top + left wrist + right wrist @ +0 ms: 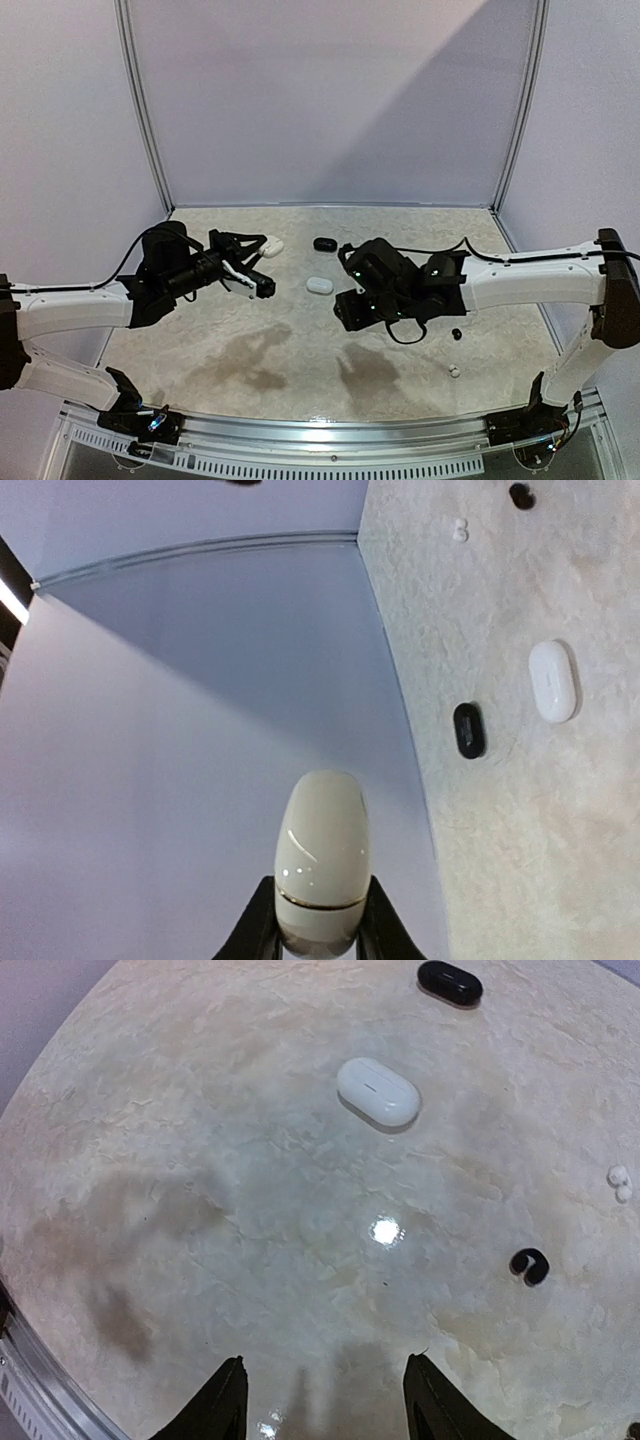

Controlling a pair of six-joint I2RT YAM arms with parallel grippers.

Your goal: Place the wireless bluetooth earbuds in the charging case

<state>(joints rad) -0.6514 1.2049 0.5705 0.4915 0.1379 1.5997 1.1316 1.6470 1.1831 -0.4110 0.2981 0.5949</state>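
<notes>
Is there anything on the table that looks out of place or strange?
Nothing is damaged or spilled. A black earbud and a white earbud lie loose on the table, away from the closed white case and the black case. The table also shows darker patches; stain or shadow, I cannot tell.

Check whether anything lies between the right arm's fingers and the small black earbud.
Nothing visible does. Only bare table lies between the open right fingers and the black earbud.

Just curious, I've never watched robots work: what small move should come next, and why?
Probably the right gripper should shift toward the black earbud: its jaws are open and empty above bare table, while the left gripper holds a closed cream case.
</notes>
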